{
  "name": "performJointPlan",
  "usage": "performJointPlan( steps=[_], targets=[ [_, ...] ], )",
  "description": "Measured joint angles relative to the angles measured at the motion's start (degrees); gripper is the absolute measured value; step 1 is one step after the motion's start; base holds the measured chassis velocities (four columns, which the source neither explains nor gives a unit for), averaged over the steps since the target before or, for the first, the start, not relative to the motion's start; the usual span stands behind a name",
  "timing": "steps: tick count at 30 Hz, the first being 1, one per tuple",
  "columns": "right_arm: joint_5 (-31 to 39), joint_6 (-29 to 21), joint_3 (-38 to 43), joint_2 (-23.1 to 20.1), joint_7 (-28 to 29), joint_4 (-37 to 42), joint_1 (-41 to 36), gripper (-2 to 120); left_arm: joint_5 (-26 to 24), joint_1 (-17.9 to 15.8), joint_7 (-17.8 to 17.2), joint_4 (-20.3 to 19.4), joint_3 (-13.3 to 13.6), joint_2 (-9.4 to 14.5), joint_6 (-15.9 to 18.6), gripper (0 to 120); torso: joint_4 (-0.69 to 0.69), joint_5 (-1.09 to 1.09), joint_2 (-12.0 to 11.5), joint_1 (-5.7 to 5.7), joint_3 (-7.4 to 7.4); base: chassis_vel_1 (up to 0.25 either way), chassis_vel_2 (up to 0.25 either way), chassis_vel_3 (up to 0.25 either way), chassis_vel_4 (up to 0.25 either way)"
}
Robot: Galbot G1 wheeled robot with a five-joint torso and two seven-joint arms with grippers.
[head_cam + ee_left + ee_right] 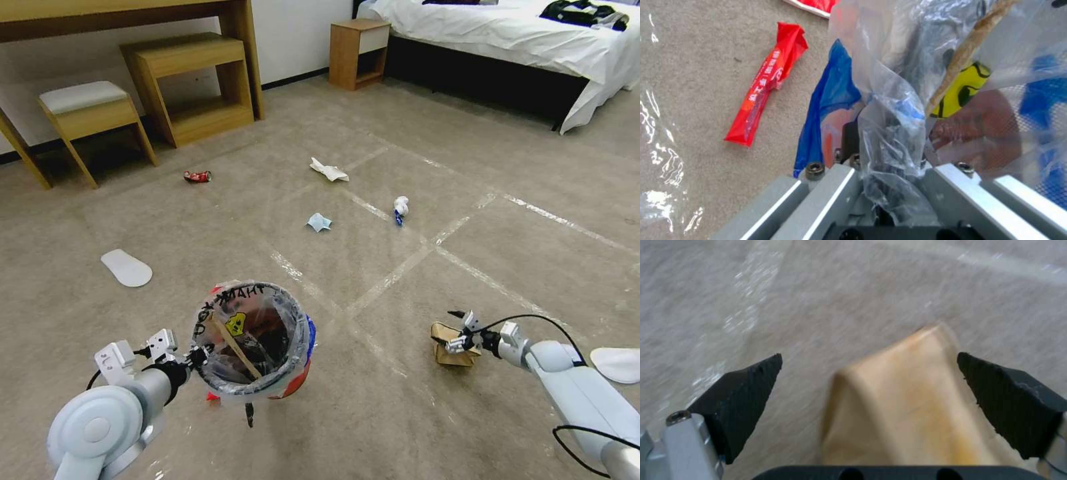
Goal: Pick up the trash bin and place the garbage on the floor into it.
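The brown paper bag (pixel 455 347) looks light, soft and easy to crush, so I judge a gentle pinch across its raised folded ridge is best. It lies crumpled on the floor (pixel 400 400), near right. The right gripper (pixel 869 386) is just over it, its claw spread wide with the ridge between the black fingers (pixel 746 396).

The left gripper (pixel 193 358) is pinching the rim of the bin (pixel 293 380), holding it at near left. The bin is pale with red and blue patches, lined with a thin, slippery clear bag. A wooden stick (pixel 235 347) leans inside. A red wrapper (pixel 766 78) lies just beside the bin.
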Motion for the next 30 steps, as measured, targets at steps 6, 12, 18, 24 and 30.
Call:
performJointPlan(
  steps=[6,12,18,24,30],
  targets=[
    [0.0,0.3,0.1,-0.5,-0.9,1.0,-2.1,100,0.7,0.0,0.1,0.3,0.6,-0.6,0.0,0,0.01,-0.02,0.0,0.0,0.0,0.0,0.0,0.0,0.0],
    [-1.0,0.3,0.6,-0.9,-0.3,2.0,-3.8,100,1.7,-0.1,0.4,0.6,1.6,-1.4,0.0,0,0.01,-0.01,0.0,0.0,0.0,0.0,0.0,0.0,0.0],
    [-2.4,0.4,1.4,-0.2,0.6,-0.7,-2.6,100,2.2,-0.3,0.7,0.9,1.9,-1.4,0.0,0,0.01,-0.01,0.0,0.0,0.0,0.0,0.0,0.0,0.0],
    [-2.6,0.4,1.4,-0.1,1.1,-1.9,-1.5,100,2.6,-0.4,0.9,1.4,2.2,-1.6,0.0,0,0.01,-0.02,0.0,0.0,0.0,0.0,0.0,0.0,0.0],
    [-2.6,0.4,1.1,0.3,1.5,-2.5,-0.8,100,2.9,-0.7,1.0,1.8,2.6,-1.9,0.0,0,0.01,-0.02,0.0,0.0,0.0,0.0,0.0,0.0,0.0]
  ],
)
